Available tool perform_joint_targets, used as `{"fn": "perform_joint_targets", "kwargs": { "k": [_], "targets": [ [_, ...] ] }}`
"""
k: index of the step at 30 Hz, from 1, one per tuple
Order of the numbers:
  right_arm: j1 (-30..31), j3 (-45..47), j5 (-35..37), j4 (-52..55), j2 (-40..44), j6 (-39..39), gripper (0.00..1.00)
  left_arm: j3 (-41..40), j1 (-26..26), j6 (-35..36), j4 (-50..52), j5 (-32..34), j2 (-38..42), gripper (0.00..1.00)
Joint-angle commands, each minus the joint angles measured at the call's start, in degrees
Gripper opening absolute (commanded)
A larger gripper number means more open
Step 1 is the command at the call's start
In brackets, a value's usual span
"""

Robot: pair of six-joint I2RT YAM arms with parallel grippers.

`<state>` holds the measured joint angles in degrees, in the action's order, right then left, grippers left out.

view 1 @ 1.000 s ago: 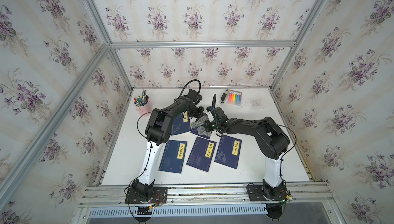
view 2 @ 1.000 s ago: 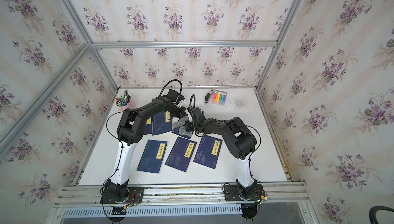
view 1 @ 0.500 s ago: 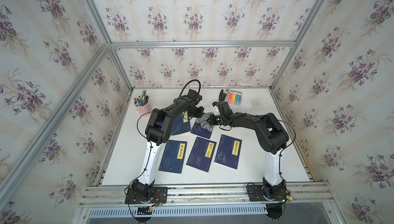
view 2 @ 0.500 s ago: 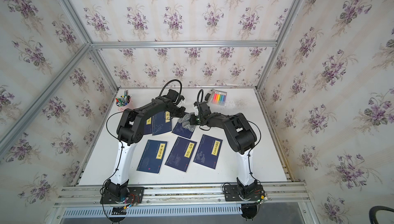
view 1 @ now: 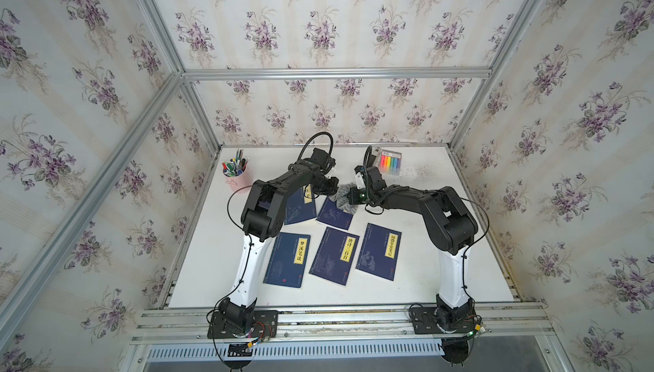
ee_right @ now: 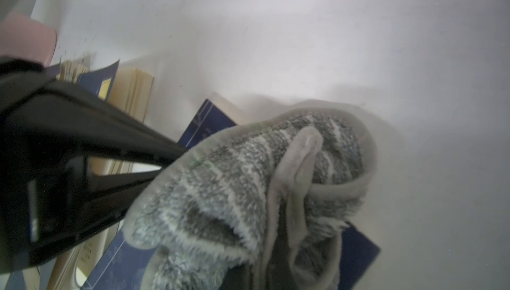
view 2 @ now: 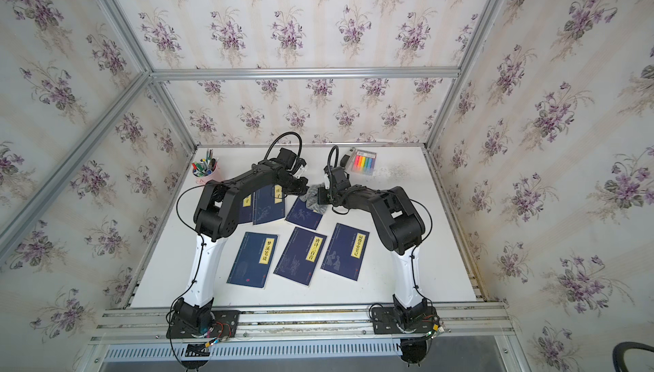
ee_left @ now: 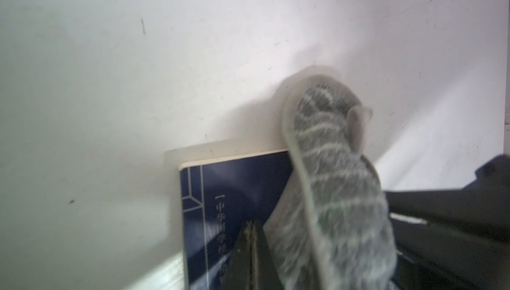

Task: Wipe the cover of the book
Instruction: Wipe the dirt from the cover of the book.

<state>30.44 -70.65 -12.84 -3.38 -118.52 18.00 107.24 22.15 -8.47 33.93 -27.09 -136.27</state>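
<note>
in both top views the right pincer (view 1: 348, 199) is lying clenched on a grey cloth (view 1: 340, 196), the bunch sitting at its tip and resting on the far corner of the dark blue book (view 1: 334, 216). the left pincer (view 1: 328, 188) is coming in from the opposite side, just beside the cloth. the book is lying flat on the white table (view 1: 424, 264), stretching from beneath both tips toward the robot's base, its long axis slanting a little. three more books (view 1: 339, 255) are lying in a row nearer the base, well apart from either tip. in the left wrist view the left pincer (ee_left: 249, 230) is showing its tips pressed together, gripping nothing and seeming to pin the cover of the book (ee_left: 234, 192), with the cloth (ee_left: 331, 192) draping right beside them over the book's edge. in the right wrist view the cloth (ee_right: 248, 192) is hiding the right pincer's fingers, while the book (ee_right: 209, 125) is peeking out beyond and beneath it. judging from this, the right arm is the one doing the wiping, and the next stroke is calling for a drag back along the book's length, away from the pinned corner.
</note>
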Motion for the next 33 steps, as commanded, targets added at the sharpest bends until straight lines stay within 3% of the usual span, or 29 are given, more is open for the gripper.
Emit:
{"fn": "perform_joint_targets", "kwargs": {
  "k": [1,7,17,26,33],
  "targets": [
    [4.3,2.2,-4.0,9.2,-0.7,-0.9,0.00,-1.0,0.0,0.3,5.9,7.5,-1.6,0.00],
    [8.2,5.0,-6.0,6.3,0.4,1.7,0.00,-0.9,0.0,0.2,5.8,7.5,-1.6,0.00],
    [9.5,8.1,-6.3,3.0,3.2,4.5,0.00,-1.0,0.0,0.3,5.8,7.5,-1.6,0.00],
    [2.8,9.3,-4.1,1.4,1.7,5.5,0.00,-1.2,-0.1,0.2,5.7,7.5,-1.5,0.00],
    [-3.0,3.9,-3.7,3.2,-0.4,4.4,0.00,-1.2,-0.1,0.2,5.7,7.5,-1.5,0.00]
  ]
}}
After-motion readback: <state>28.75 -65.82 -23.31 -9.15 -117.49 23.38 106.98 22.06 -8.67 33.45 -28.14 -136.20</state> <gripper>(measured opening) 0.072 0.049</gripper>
